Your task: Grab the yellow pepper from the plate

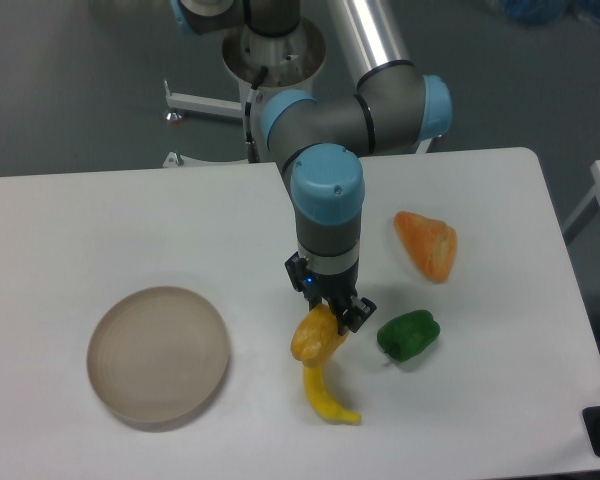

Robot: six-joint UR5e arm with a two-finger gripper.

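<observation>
1. Well off to the left of my claw point(330, 318), the plate point(158, 355) is lying flat on the white tabletop point(100, 230), with nothing on it.
2. My claw is pointing straight down and pinching the yellow pepper point(314, 336) between its fingers; the pepper is sitting at my fingertips, well apart from the plate. It is lifted well clear of the tabletop.
3. Just below my claw, a yellow banana point(327, 392) is lying on the tabletop, its upper end passing under the pepper.
4. Just to the right of my claw, a green pepper point(409, 335) is resting.
5. Farther right and up, an orange pepper point(428, 245) is lying.
</observation>
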